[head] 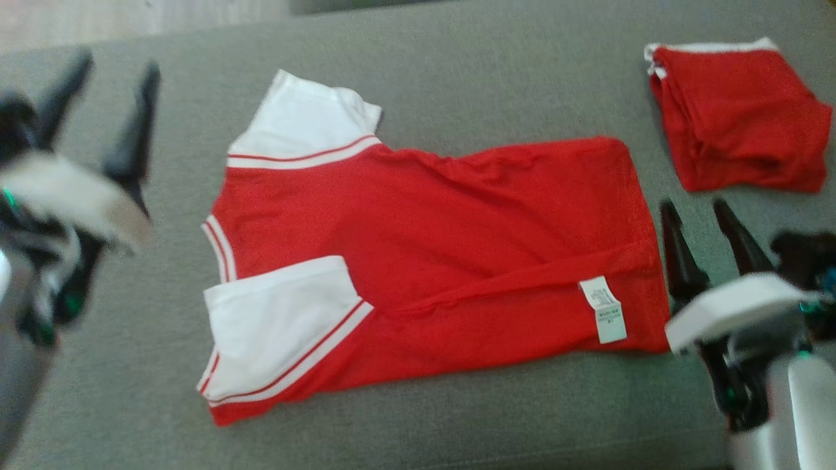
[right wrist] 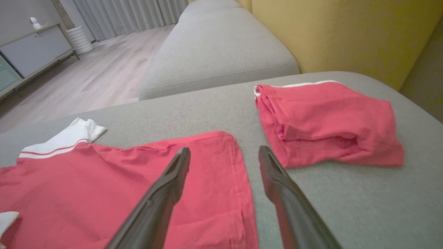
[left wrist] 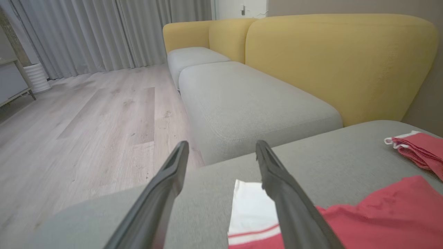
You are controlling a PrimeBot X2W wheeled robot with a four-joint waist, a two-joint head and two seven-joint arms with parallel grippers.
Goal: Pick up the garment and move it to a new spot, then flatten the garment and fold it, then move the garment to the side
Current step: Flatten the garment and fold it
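**Two red garments, two pincers, nothing gripped**

One red shirt (head: 431,261) lies flat in the middle of the grey cushion (head: 457,78). Its two white sleeves (head: 274,320) point toward the left edge, and its hem and one white label (head: 604,310) toward the right edge. A second red garment (head: 738,117), folded up, sits near the far right corner, apart from the shirt. The left pincer (head: 119,62) hovers by the left edge and the right pincer (head: 692,205) is just beside the hem. Both have their fingers spread apart and hold nothing.

The label (head: 603,309) on the garment (head: 424,248) has unreadable print.
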